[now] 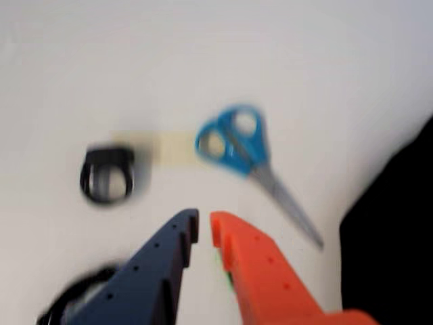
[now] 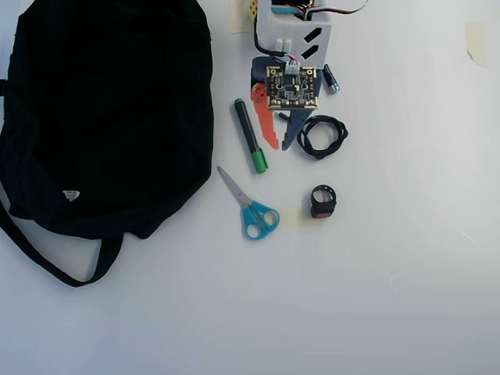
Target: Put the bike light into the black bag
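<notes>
Your pincer [image 2: 279,145] stands slightly parted, its orange and blue jaws holding nothing. The bike light [image 2: 323,201] lies on the table just beyond its tips, toward the blue jaw; the black bag [image 2: 101,109] sits off its orange side

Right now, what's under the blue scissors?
A pale strip of tape lies beside the scissors handles, and in the wrist view it seems to reach them. Otherwise only white table shows. Anything under the handles themselves is covered.
</notes>
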Controlling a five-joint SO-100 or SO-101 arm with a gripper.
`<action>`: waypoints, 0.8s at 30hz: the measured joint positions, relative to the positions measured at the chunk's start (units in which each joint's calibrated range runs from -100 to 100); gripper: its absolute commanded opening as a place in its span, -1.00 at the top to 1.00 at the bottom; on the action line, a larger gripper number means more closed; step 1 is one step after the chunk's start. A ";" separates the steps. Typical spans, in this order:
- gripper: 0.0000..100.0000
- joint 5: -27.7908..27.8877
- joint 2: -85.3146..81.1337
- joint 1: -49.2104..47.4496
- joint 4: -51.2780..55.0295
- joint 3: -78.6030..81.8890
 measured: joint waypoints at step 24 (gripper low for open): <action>0.95 7.47 -0.42 -4.34 22.50 -0.08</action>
